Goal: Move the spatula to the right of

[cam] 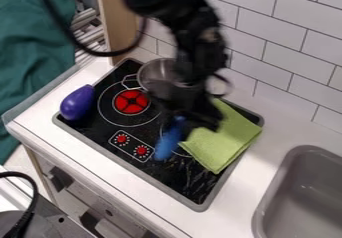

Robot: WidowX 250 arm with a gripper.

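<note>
Blue spatula (169, 139) is by your end effector (192, 124), next to the green cloth (226, 141) on the stove (167, 173). You can't tell how open your end effector is, or if it holds anything.

slanted downward view, stovetop (175, 174) centred

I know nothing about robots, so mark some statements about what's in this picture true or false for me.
1. The green cloth lies in the sink. False: it lies on the stove.
2. The blue spatula is between the red knobs and the cloth. True.
3. The purple object stands behind the metal pot. False: it lies at the stove's left edge.
4. The robot arm hangs over the stove. True.
</note>
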